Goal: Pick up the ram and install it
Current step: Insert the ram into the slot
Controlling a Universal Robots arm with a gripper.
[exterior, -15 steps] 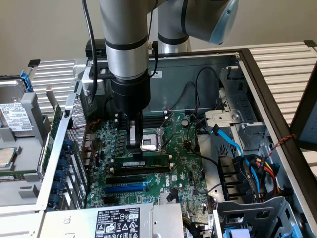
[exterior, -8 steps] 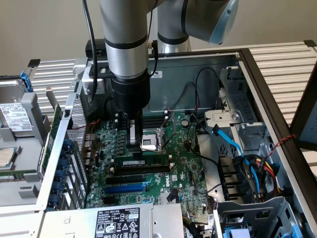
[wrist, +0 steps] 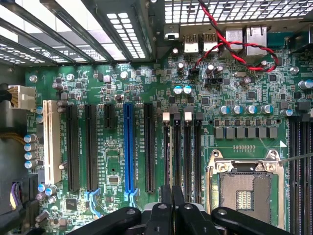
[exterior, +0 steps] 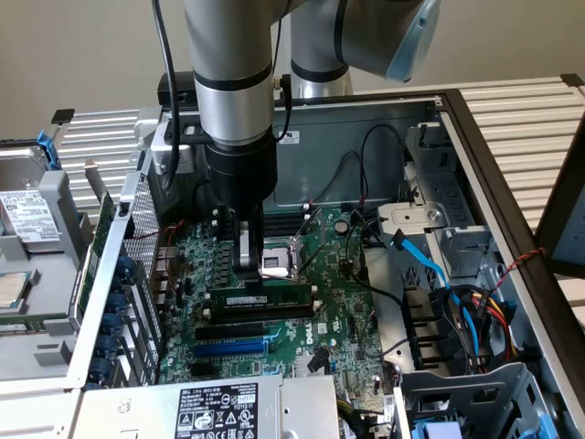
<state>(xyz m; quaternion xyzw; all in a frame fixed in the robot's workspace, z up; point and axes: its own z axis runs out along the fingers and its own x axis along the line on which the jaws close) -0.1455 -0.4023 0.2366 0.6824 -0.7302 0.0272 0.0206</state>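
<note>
While the ram point(exterior: 260, 299), a thin green stick with a white label, already stands on edge in a long black plastic slot point(exterior: 300, 310) of the glossy green motherboard point(exterior: 338, 315), the gripper point(exterior: 249, 271), fingers pressed together, sits at its top edge, seemingly seating it, just before the square metal CPU socket point(exterior: 277, 263).

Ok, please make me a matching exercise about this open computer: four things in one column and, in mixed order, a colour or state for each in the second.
Things:
1. ram
2. end effector
3. processor socket
4. twisted wire

Colour or state:
A. red and black
B. shut
C. green, with a white label
D. empty, inside a metal frame

Pairs: 1-C, 2-B, 3-D, 4-A
</note>
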